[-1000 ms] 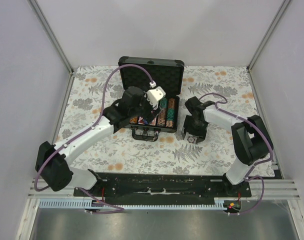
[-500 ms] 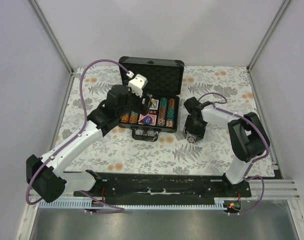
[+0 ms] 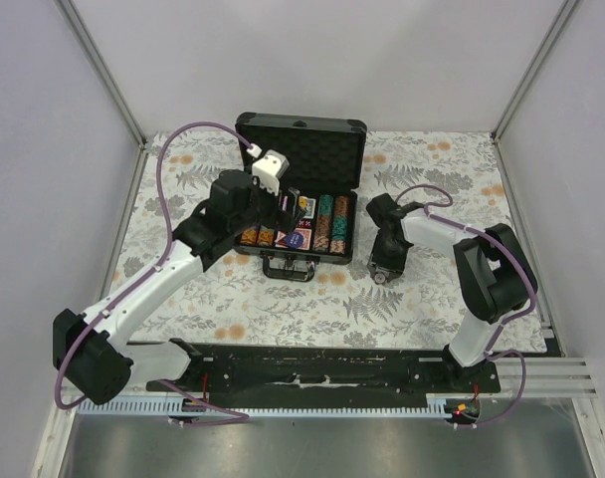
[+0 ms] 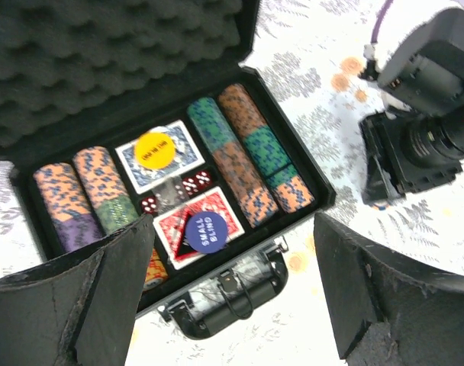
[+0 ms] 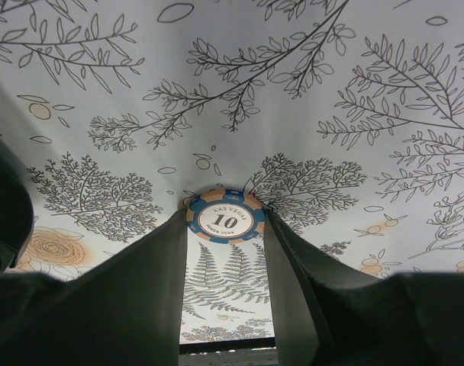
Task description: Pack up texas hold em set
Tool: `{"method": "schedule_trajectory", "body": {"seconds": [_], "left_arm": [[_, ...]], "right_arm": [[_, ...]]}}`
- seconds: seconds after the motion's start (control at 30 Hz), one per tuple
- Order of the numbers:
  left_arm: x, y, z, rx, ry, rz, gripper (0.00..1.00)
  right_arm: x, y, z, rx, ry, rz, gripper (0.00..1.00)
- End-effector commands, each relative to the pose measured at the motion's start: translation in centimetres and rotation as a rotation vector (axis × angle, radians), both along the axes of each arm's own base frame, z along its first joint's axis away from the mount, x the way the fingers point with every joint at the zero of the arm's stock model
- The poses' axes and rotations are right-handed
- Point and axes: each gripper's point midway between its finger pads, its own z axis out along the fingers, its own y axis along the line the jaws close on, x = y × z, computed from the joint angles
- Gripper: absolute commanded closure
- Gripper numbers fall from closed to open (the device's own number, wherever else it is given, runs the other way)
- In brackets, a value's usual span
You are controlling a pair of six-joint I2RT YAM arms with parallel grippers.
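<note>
The black case [image 3: 301, 139] lies open at the table's back, its foam lid up. Rows of striped poker chips [image 4: 251, 156] fill its tray beside a blue deck [image 4: 185, 158] carrying a yellow button [image 4: 156, 147], and a red deck [image 4: 220, 204] carrying a blue "small blind" button [image 4: 204, 229]. Red dice [image 4: 192, 183] lie between the decks. My left gripper [image 4: 232, 225] hangs open above the case's front edge and handle, holding nothing. Right of the case, my right gripper [image 5: 224, 223] points down at the cloth. Its fingertips press both sides of a single blue and tan "10" poker chip [image 5: 226, 213] lying flat.
A floral cloth [image 3: 283, 309] covers the table. Grey walls and metal posts enclose it on three sides. The right arm's wrist [image 4: 430, 137] stands close to the case's right side. A black rail [image 3: 322, 368] runs along the near edge.
My left gripper has pulled back up and to the left from over the case's tray and opened wider. My right gripper's fingers have drawn in onto the lone chip.
</note>
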Motion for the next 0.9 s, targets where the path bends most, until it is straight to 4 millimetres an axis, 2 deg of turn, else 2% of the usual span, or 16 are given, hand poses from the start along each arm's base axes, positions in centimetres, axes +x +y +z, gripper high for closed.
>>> {"method": "schedule_trajectory", "body": {"seconds": [0.0,0.17,0.2,0.23,0.37,0.53,0.67,0.87], "left_arm": [[-1.8,-1.6,-0.7,-0.086,0.059,-0.096,0.08],[-4.1,-3.2,-2.1,-0.218,0.126,-0.175,0.08],[-4.7,-3.5,-3.0,-0.252,0.159,-0.180,0.08],[-4.8,-3.8,-2.6,-0.300,0.154,-0.188,0.08],[-5.4,-4.7,-4.0,-0.395,0.221,-0.182,0.09],[-5.1,-6.2,-4.4,-0.510,0.287,-0.152,0.11],[-4.1,-7.7,-4.3,-0.577,0.307,-0.118,0.13],[-2.6,-8.5,-4.6,-0.637,0.333,-0.061,0.17]], "right_arm": [[0.6,0.5,0.1,0.019,-0.033,-0.005,0.62],[1.4,1.6,4.0,0.092,-0.095,-0.005,0.62],[1.6,1.9,4.9,0.112,-0.111,-0.007,0.62],[1.8,2.2,5.8,0.133,-0.125,-0.010,0.62],[2.7,4.4,9.1,0.243,-0.171,-0.017,0.63],[3.7,7.0,13.2,0.362,-0.231,-0.021,0.63],[4.4,9.3,15.6,0.449,-0.264,-0.029,0.63],[4.7,11.2,17.3,0.545,-0.276,-0.065,0.63]]}}
